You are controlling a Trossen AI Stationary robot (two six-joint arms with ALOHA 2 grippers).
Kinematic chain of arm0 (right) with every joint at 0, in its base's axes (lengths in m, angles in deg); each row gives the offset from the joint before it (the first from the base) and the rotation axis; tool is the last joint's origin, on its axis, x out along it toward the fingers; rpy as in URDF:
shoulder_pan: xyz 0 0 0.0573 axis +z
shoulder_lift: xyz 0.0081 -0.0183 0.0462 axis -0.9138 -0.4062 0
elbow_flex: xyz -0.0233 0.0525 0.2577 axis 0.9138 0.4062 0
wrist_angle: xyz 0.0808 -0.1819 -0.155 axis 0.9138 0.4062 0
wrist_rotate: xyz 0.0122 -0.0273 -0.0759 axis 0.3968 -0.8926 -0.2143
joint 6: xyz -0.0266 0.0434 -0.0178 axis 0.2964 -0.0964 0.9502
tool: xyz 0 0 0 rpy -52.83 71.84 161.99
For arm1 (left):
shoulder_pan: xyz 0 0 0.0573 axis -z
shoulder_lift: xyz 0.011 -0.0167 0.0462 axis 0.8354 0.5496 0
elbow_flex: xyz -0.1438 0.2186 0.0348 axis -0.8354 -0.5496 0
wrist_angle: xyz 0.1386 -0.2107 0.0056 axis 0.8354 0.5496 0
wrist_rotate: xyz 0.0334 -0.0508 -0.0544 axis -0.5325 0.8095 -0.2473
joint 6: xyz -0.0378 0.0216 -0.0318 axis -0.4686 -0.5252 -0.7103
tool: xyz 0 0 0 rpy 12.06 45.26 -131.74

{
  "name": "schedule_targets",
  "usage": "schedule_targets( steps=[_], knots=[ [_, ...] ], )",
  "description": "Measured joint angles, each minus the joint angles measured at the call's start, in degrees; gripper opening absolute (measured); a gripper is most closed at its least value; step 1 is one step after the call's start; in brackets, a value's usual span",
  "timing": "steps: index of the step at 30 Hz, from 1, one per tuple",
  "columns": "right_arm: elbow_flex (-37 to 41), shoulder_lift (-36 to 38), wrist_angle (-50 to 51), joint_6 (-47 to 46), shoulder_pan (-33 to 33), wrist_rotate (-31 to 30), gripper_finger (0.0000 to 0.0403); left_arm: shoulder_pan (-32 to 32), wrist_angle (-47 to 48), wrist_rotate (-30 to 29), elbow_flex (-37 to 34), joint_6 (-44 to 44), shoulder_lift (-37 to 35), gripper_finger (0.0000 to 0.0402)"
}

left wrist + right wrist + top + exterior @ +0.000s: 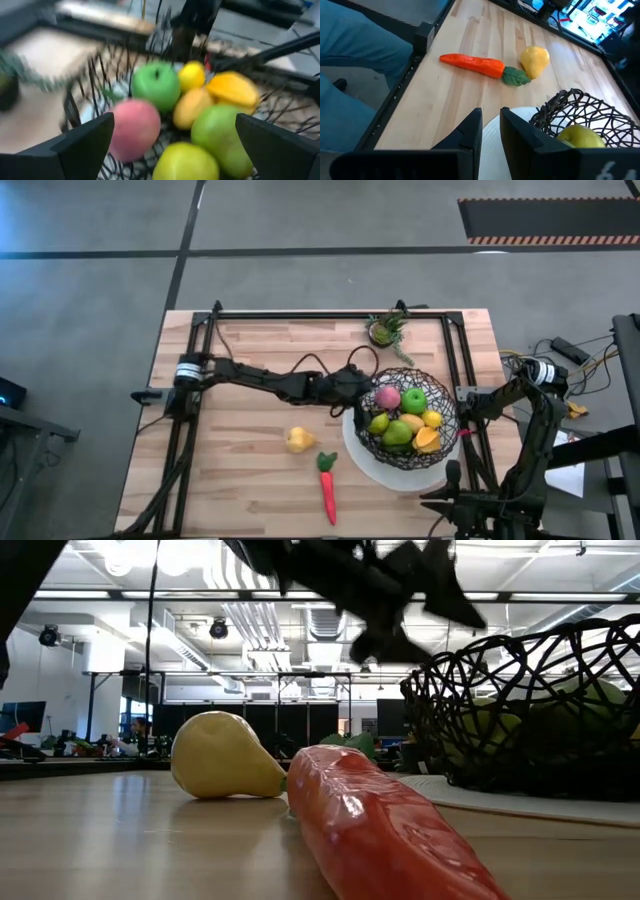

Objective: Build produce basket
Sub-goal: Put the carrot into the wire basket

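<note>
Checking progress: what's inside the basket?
The basket holds a pink fruit, a green apple, other green fruit, a lemon and orange pieces. Anything underneath them is hidden.

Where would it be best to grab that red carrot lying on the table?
Probably from above, across the middle of the carrot: it lies flat with open wood on both long sides. Its leafy end almost meets the yellow pear, so fingers have less room there.

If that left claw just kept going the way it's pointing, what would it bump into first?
Probably the pink fruit near the basket rim: the open left gripper points at the piled fruit, though the wire rim might catch it first.
</note>
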Motion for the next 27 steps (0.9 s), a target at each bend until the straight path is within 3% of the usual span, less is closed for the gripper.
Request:
schedule_targets(
  steps=[5, 9, 15, 21, 27],
  knots=[
    [0.9, 0.0, -1.8, 0.0, 0.0, 0.0, 0.0059, 5.1, 0.7, -8.8, 0.0, 9.1, -6.0, 0.0399],
    [2.2, 0.0, -4.9, 0.0, -0.2, 0.0, 0.0059, 13.6, 5.0, -24.9, -0.3, 17.7, -10.6, 0.0399],
    [3.7, -1.9, -10.5, 2.5, -2.8, -0.4, 0.0059, 28.9, 9.1, -45.0, -2.2, 18.3, -12.3, 0.0399],
    [3.8, -4.8, -20.9, 17.2, -9.6, 1.8, 0.0059, 40.9, 9.1, -60.3, -7.5, 6.0, -11.0, 0.0399],
    [3.8, -5.4, -34.4, 36.6, -20.7, 19.5, 0.0060, 46.5, 9.0, -74.8, -15.1, -11.2, -11.5, 0.0400]
  ],
)
